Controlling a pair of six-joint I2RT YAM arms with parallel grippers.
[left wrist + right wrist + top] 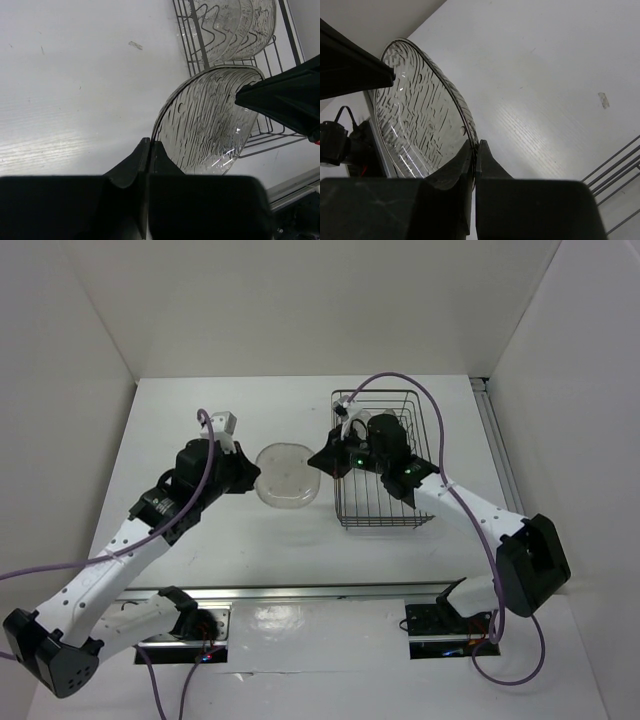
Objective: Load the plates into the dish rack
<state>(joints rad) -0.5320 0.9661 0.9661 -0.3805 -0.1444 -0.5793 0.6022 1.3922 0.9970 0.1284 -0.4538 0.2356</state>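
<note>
So the plate (288, 475) is sitting between the two arms, just left of the dish rack (380, 508). The left gripper (150, 146) is pinching one edge of its rim and the right gripper (476, 146) is clamped on the opposite edge. The other plates (227, 25) stand upright inside the rack.

Plates: one plate (288, 475) is up over mid-table, between the two grippers, the left gripper (252, 472) and the right gripper (322, 462). At least two more plates (220, 22) stand on edge in the rack (385, 393); their overlapping rims leave a third uncertain. There is one rack, at the table's (200, 530) far right corner. Two arms (110, 550) and two purple cables (400, 377).
</note>
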